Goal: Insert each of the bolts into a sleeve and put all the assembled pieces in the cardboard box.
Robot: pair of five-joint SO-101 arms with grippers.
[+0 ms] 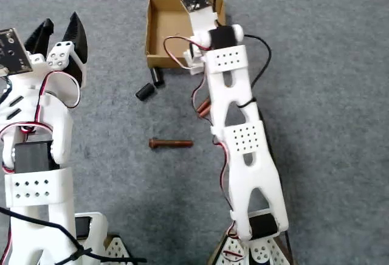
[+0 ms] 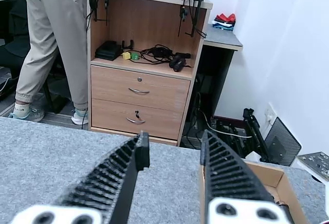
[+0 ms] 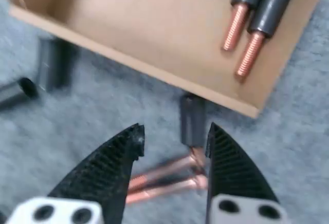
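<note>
**A:** From the high view, where does everything sit?

**B:** The cardboard box (image 1: 149, 34) is at twelve o'clock on the grey table (image 1: 328, 95). Two sleeves (image 1: 146, 90) lie just off its corner, at seven o'clock of the box. A lone bolt (image 1: 171, 144) lies well apart at six o'clock. The left gripper (image 1: 59, 34) is at nine o'clock of the box, with its fingers spread and gripping nothing. The right arm (image 1: 234, 95) stretches to the box's near wall, and two bolts (image 1: 202, 107) peep out beside it.

**A:** And the left wrist view?

**B:** The left gripper's fingers (image 2: 128, 167) stand wide apart. A corner of the box lies just beyond one of them. A wooden cabinet (image 2: 139, 95) stands past the table.

**A:** The right wrist view?

**B:** The right gripper (image 3: 175, 134) is spread too, pinching nothing. A single sleeve (image 3: 193, 118) lies in the gap just past the tips, nearer one finger and just outside the box wall. The two bolts lie side by side between the fingers, with their ends toward that sleeve. I cannot tell whether they touch it. Two assembled pieces (image 3: 272, 3) lie together inside the box.
</note>
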